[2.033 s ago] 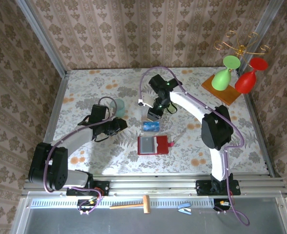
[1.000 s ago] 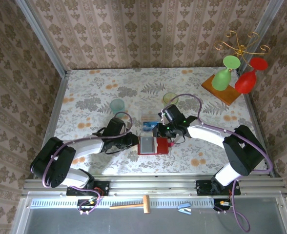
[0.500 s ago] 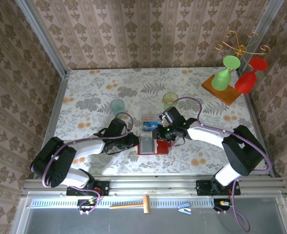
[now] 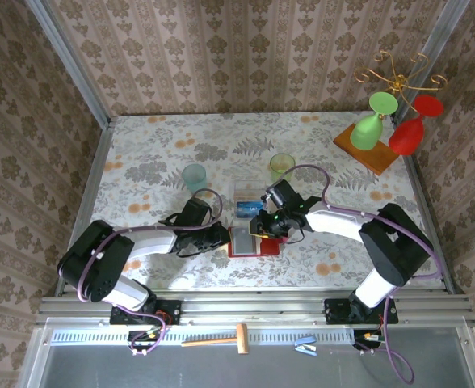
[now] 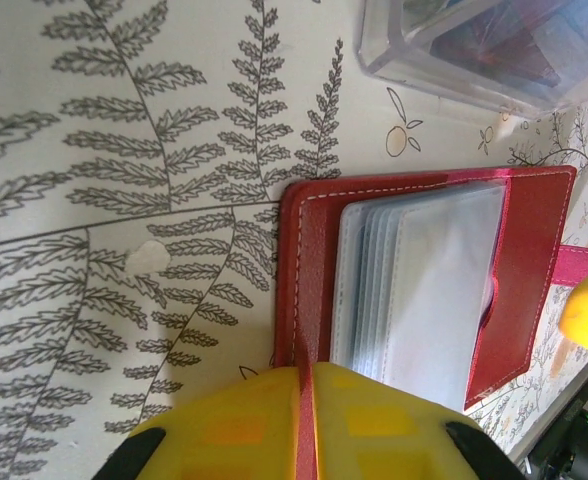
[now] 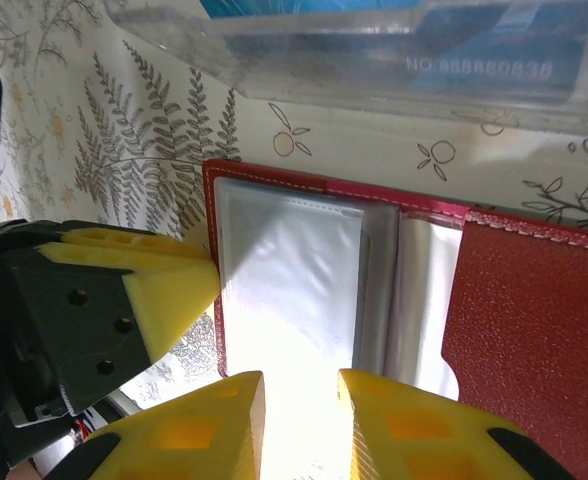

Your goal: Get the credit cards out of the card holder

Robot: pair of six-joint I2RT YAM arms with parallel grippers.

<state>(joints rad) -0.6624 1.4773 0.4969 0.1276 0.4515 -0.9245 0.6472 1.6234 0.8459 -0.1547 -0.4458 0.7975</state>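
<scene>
teal cup [image 4: 194,175]: upright on the patterned table [image 4: 140,145], beyond the left arm, apart from it.
left gripper [image 5: 306,390]: low on the table at the left edge of the card holder [image 5: 304,260] — its yellow fingers are closed on the red border, which runs straight in between them.
card holder: lying open and flat near the middle of the table, between the two grippers; red border all round, a stack of clear sleeves [image 6: 294,280] fanned on its left half.
clear box [image 4: 248,191]: just beyond the card holder, resting on the table.
blue credit card [image 4: 249,211]: inside the clear box, out of the card holder.
right gripper [image 6: 300,400]: over the clear sleeves from the right side, yellow fingers only a narrow gap apart — glare fills the gap, so i cannot tell whether they pinch a sleeve or a card.
green cup [image 4: 282,165]: upright beyond the right gripper, apart from it.
</scene>
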